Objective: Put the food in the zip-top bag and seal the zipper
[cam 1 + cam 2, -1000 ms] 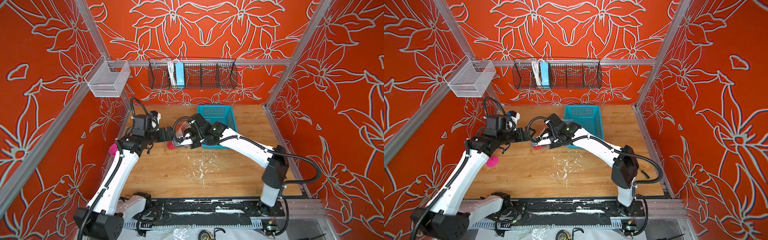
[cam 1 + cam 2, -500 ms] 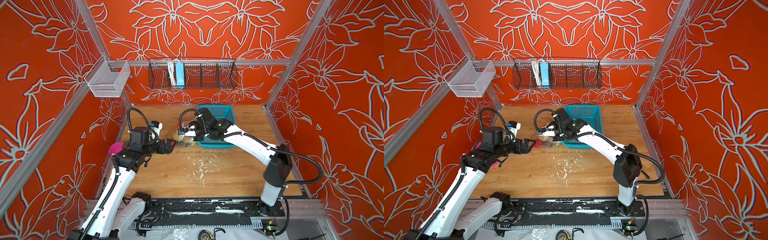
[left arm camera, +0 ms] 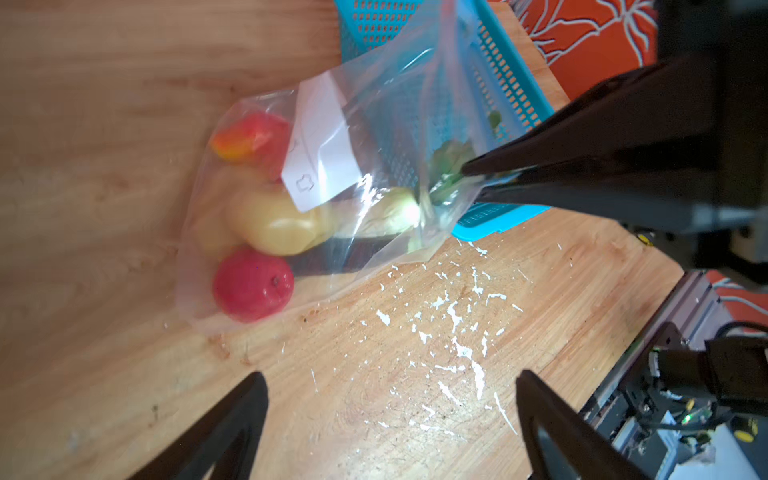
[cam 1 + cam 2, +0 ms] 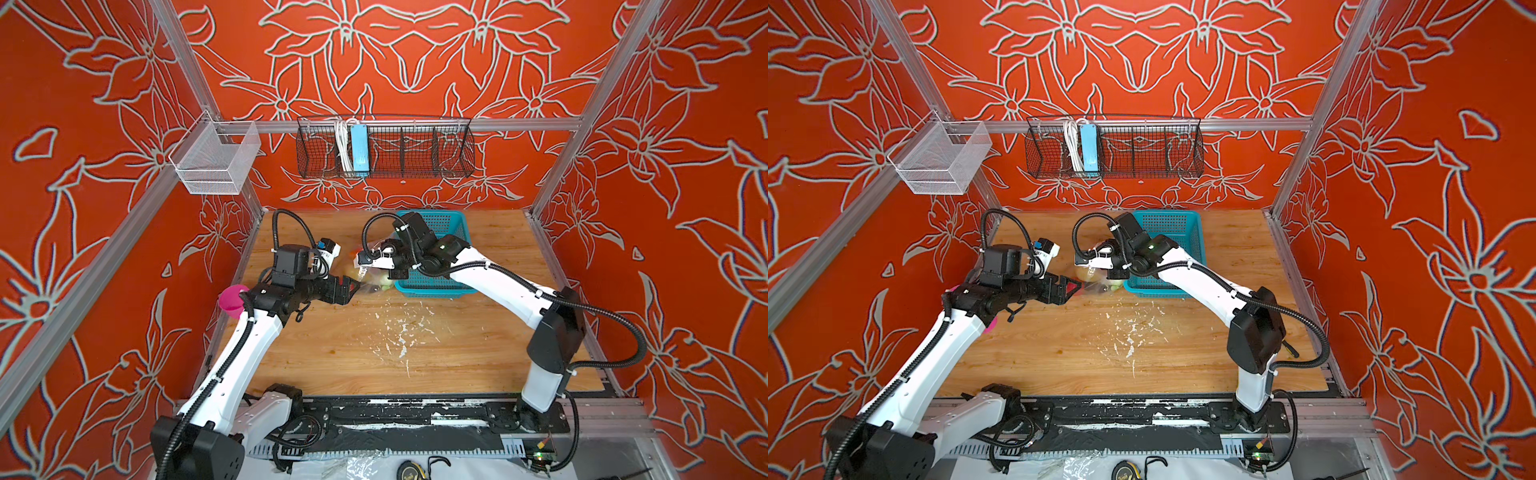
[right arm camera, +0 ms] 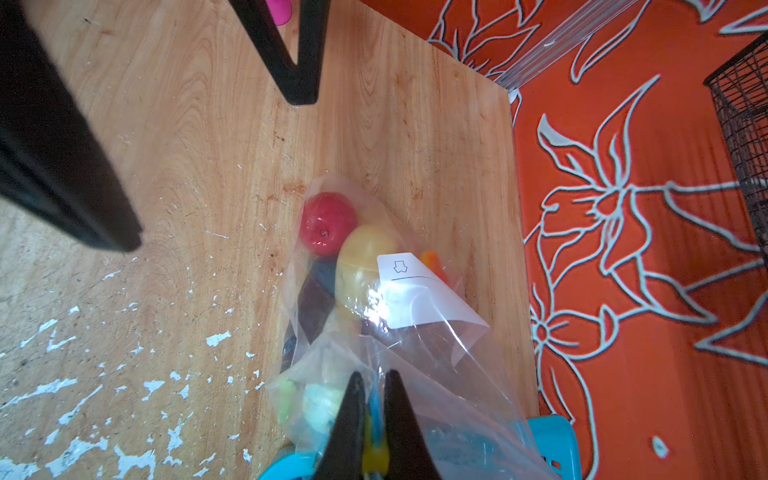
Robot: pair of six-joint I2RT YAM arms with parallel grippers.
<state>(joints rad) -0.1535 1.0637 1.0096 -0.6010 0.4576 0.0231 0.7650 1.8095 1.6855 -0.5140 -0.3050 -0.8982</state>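
The zip-top bag (image 3: 332,195) lay on the wooden table (image 4: 374,353) toward the far middle, just left of the teal basket (image 4: 432,286), with its upper part drawn up against the basket's near left corner. The right gripper (image 5: 371,376) had its jaws pressed together on the zipper (image 5: 376,407). The blue strip ran between the two black fingers, and the yellowish slider (image 5: 374,455) sat just behind the tips. How much of the strip was pressed shut could not be made out, as the plastic bunched there. Inside the bag, a red apple (image 3: 251,284) rested at the closed bottom end, with a tan potato (image 3: 274,224) beside it and a red-yellow fruit (image 3: 249,137) beyond that. A dark eggplant (image 3: 332,257) stretched along the near side, and a white radish (image 3: 395,208) with green leaves (image 3: 449,162) lay closest to the mouth. A white label (image 3: 320,141) showed on the bag's upper face. The left gripper (image 3: 390,376) hovered low over the table just left of the bag in both top views (image 4: 1073,288). Its jaws were spread wide with only bare wood between them, clear of the plastic. A pink cup (image 4: 230,297) stood at the table's left edge beside the left arm.
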